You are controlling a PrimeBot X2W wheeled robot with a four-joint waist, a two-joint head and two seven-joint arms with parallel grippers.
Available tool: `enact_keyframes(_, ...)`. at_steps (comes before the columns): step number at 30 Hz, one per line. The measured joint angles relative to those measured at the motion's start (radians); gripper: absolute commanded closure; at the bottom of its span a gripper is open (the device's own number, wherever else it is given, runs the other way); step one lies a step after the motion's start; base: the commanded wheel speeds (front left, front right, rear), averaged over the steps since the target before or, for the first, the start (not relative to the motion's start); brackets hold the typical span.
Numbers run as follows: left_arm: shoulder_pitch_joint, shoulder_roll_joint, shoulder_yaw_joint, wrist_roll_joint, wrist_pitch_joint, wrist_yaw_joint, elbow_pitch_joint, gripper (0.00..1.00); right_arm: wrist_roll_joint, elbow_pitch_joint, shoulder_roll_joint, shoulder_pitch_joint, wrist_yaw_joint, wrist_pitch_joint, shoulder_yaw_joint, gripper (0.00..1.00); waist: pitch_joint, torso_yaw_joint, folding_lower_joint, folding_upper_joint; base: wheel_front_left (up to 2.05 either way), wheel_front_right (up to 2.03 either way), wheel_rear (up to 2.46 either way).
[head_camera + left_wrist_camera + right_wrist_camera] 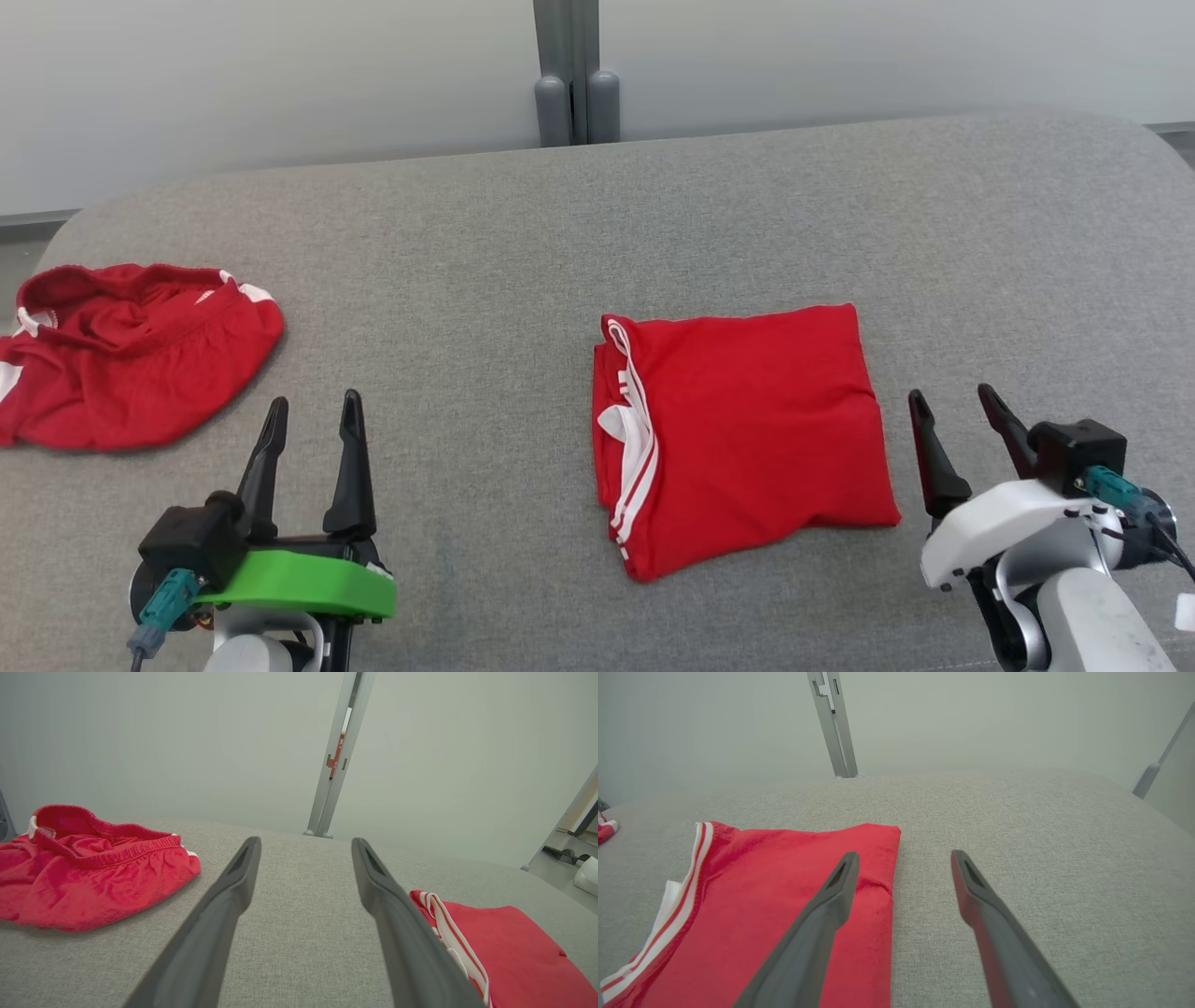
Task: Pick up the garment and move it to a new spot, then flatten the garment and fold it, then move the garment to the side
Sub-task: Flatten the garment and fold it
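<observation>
The crumpled red garment [131, 364], at 9 o'clock in the head view, runs off the edge. In the left wrist view, at 4 o'clock, the folded red garment [518, 952] is cut by the bottom edge and partly hidden by one finger [404, 933] of the left end effector [306, 847]

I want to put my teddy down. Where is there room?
Bare cushion lies between the crumpled red garment and the folded red garment, and along the far edge. The front is crowded by the left end effector and right end effector.
</observation>
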Motion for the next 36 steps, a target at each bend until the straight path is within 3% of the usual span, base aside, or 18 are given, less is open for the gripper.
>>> enact_keyframes(1,0.000,0.000,-0.001,0.000,0.000,0.000,-0.001,0.00,0.000,0.002,-0.001,-0.010,0.000,0.004,0.012,0.39,0.002,0.003,0.0000,0.0000,0.00,0.00,0.00)
enact_keyframes(2,0.000,0.000,-0.004,0.001,0.000,0.000,-0.002,0.00,0.000,0.005,-0.003,-0.024,0.000,0.008,0.030,1.00,0.005,0.006,0.0000,0.0000,0.00,0.00,0.00)
enact_keyframes(10,-0.023,0.000,-0.028,-0.004,0.000,0.000,-0.030,0.00,-0.022,0.091,-0.006,-0.180,0.000,0.026,0.145,1.00,0.056,0.039,0.0000,0.0000,0.00,0.00,0.00)
enact_keyframes(21,-0.068,0.000,-0.069,-0.026,0.000,0.000,-0.035,0.00,-0.044,0.363,0.057,-0.318,0.000,-0.090,0.293,1.00,0.146,0.143,0.0000,0.0000,0.00,0.00,0.00)
enact_keyframes(28,-0.072,0.000,-0.073,-0.034,0.000,0.000,-0.037,0.00,0.006,0.489,0.081,-0.379,0.000,-0.103,0.412,1.00,0.177,0.202,0.0000,0.0000,0.00,0.00,0.00)
enact_keyframes(36,-0.072,0.000,-0.063,-0.035,0.000,0.000,-0.032,0.00,0.178,0.487,0.084,-0.422,0.000,-0.103,0.602,1.00,0.175,0.210,0.0000,0.0000,0.00,0.00,0.00)
